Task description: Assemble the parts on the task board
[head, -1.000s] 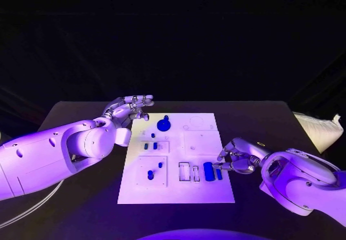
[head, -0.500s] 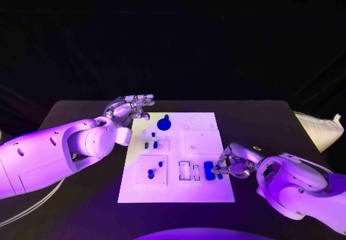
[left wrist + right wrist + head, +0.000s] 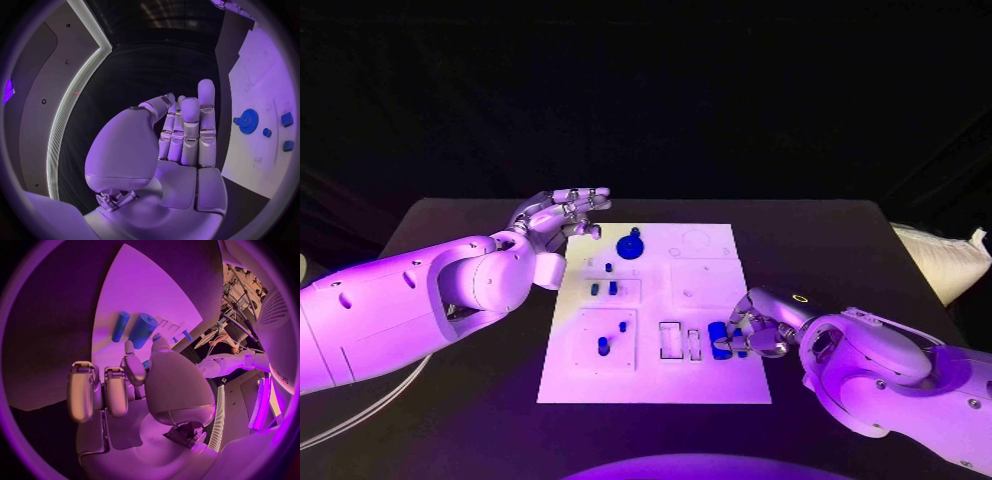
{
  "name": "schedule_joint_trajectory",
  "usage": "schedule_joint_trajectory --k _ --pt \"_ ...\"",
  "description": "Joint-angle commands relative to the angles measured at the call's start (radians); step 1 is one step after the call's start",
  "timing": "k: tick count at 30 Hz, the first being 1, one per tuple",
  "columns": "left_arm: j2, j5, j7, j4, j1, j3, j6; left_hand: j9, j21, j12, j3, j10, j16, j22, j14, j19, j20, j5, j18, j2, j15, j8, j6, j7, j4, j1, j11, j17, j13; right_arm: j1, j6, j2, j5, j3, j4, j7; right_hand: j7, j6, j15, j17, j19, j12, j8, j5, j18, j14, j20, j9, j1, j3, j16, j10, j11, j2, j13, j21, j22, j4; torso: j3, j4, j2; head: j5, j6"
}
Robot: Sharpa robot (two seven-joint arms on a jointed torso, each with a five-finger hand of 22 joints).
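While right hand (image 3: 759, 330) curls, blue cylinder (image 3: 718, 340) just beside fingertips — on task board (image 3: 704, 385).

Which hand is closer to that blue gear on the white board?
Left. The left hand hovers just beside the blue gear; the right hand is down at the board's near right edge.

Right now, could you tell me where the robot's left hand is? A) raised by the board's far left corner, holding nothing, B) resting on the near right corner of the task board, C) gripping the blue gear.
A: the left hand sits raised beside the far left corner of the task board, its fingers holding nothing, apart from the blue gear.
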Motion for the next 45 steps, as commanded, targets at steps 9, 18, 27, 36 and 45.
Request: schedule_joint_trajectory --k 9,18,27,36,45 --pt "-0.002 0.002 0.002 0.002 0.000 0.001 0.021 -0.001 -0.005 0.003 -0.001 -0.005 -0.006 -0.001 -0.005 -0.006 0.000 0.004 0.019 0.007 0.000 0.004 -0.004 0.006 -0.003 -0.001 -0.002 -0.002 0.001 -0.023 0.067 0.047 -0.045 0.000 -0.047 -0.011 0.002 -0.009 0.001 0.150 0.028 0.126 0.007 0.002 -0.021 0.084 0.007 0.006 0.002 -0.006 0.006 0.023 -0.015 0.014 0.229 0.007 0.055 0.001 0.0002 -0.0003 0.000 0.008 -0.003" --pt "-0.003 0.002 -0.001 0.002 0.000 0.000 0.023 -0.001 -0.005 0.003 -0.001 -0.005 -0.006 -0.001 -0.005 -0.006 0.000 0.004 0.019 0.007 0.000 0.004 -0.004 0.006 -0.003 -0.001 -0.002 -0.002 0.001 -0.036 0.075 0.081 -0.048 0.000 -0.076 -0.014 0.000 -0.003 0.001 0.156 0.030 0.144 0.017 0.012 -0.022 0.085 0.008 0.016 0.018 -0.005 0.009 0.028 -0.016 0.034 0.251 0.012 0.063 -0.004 0.0005 -0.0004 0.000 0.012 -0.004" --pt "-0.003 0.002 -0.002 0.003 0.000 0.000 0.025 -0.001 -0.006 0.005 -0.003 -0.007 -0.008 -0.002 -0.007 -0.007 0.001 0.004 0.019 0.008 0.001 0.005 -0.004 0.007 -0.003 -0.003 -0.001 -0.007 0.001 -0.041 -0.026 0.075 -0.028 0.001 -0.065 -0.020 -0.014 0.027 -0.009 0.164 0.034 0.172 0.042 0.074 -0.024 0.086 0.000 0.041 0.079 0.020 0.013 0.041 -0.029 0.086 0.281 0.019 0.074 -0.025 0.0000 -0.0018 -0.001 0.012 -0.002" --pt "-0.003 0.002 -0.003 0.003 -0.001 0.000 0.025 -0.001 -0.006 0.005 -0.003 -0.007 -0.008 -0.002 -0.007 -0.007 0.001 0.004 0.019 0.008 0.001 0.005 -0.004 0.007 -0.003 -0.003 -0.001 -0.007 0.001 -0.028 -0.152 0.035 0.077 0.020 0.003 -0.017 -0.019 0.025 -0.014 0.165 0.034 0.166 0.045 0.091 -0.025 0.086 -0.005 0.051 0.114 0.043 0.014 0.039 -0.034 0.104 0.282 0.021 0.076 -0.041 -0.0002 -0.0016 -0.001 0.007 0.002" --pt "-0.002 0.002 -0.004 0.007 -0.001 0.000 0.028 -0.002 -0.007 0.005 -0.003 -0.008 -0.009 -0.002 -0.009 -0.007 0.001 0.004 0.019 0.008 0.001 0.005 -0.005 0.007 -0.003 -0.003 -0.001 -0.010 0.001 -0.021 -0.130 0.057 0.170 0.024 0.021 -0.016 -0.018 0.026 -0.014 0.166 0.034 0.163 0.046 0.098 -0.025 0.086 -0.006 0.053 0.112 0.044 0.014 0.038 -0.034 0.105 0.282 0.021 0.076 -0.039 -0.0007 -0.0002 0.000 0.005 0.004"
